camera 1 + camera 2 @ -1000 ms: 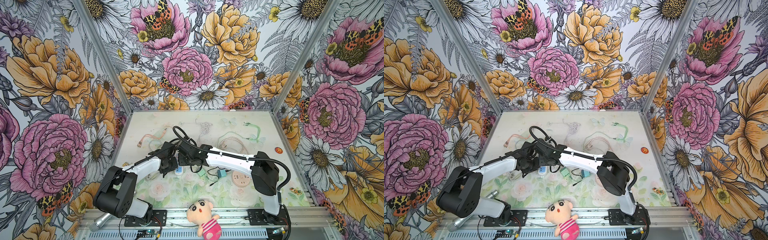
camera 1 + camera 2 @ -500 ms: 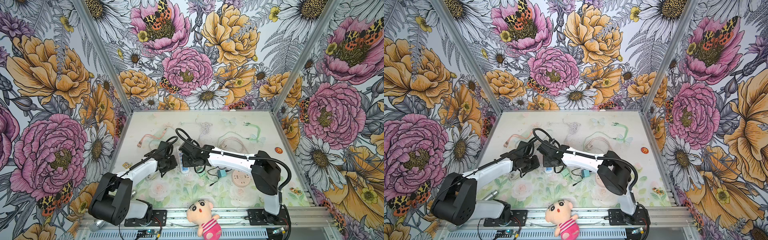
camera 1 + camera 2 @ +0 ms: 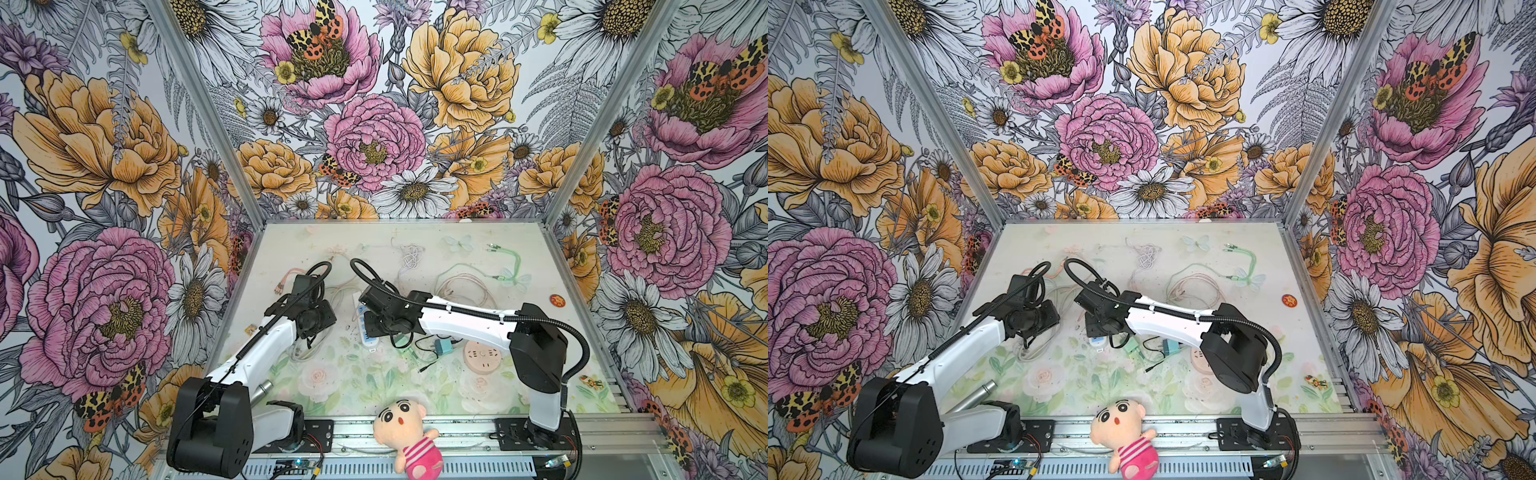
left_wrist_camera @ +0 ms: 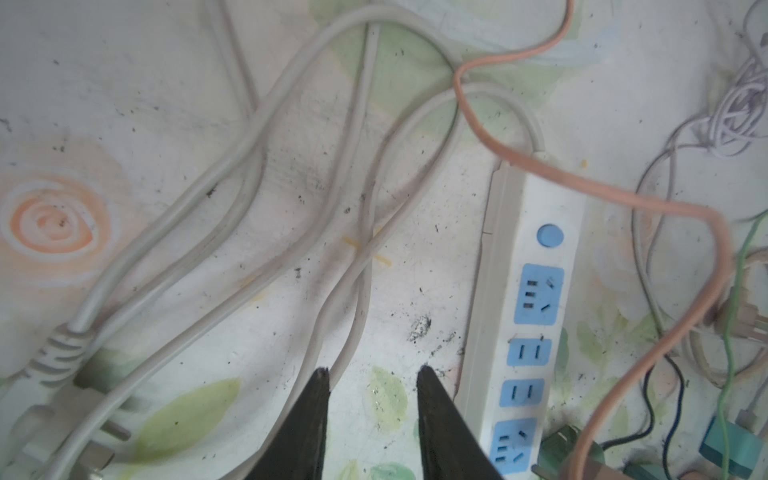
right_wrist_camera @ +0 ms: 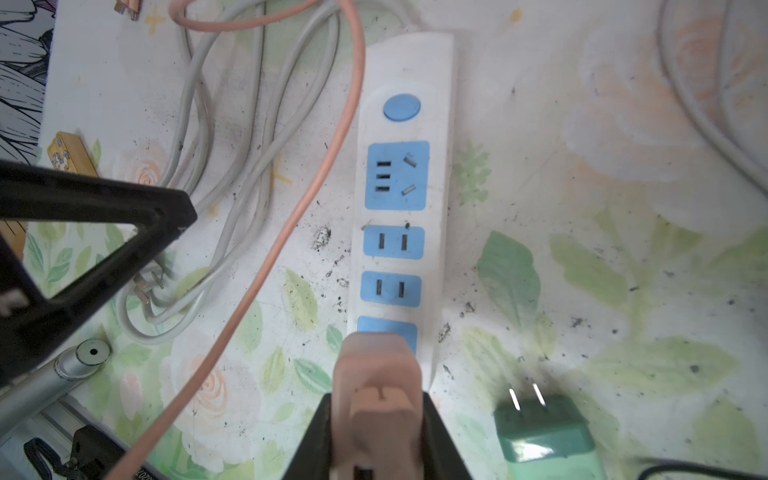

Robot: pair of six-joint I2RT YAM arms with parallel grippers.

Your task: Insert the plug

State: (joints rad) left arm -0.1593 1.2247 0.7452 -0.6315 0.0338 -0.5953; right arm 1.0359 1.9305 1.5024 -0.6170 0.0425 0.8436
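left claw (image 4: pixel 372 374) parted, right claw (image 5: pixel 376 409) clamped, arms reaching inward.

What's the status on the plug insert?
Left gripper: jaws open, empty. Right gripper: jaws shut on pink plug, over end socket of power strip, looks unseated. Pink cord crosses strip's switch end.

The left arm (image 3: pixel 270 340) and right arm (image 3: pixel 461 322) match: glossy white plastic shells joined by blocky matte-black housings (image 3: pixel 538 353). A ribbed black cable hose (image 3: pixel 360 272) runs back from behind the right pincer (image 5: pixel 377 405). The left pincer (image 4: pixel 372 374) ends in black, tapering, wedge-shaped fingers (image 4: pixel 440 419); a thin black wire (image 3: pixel 259 334) follows the white shell behind it.
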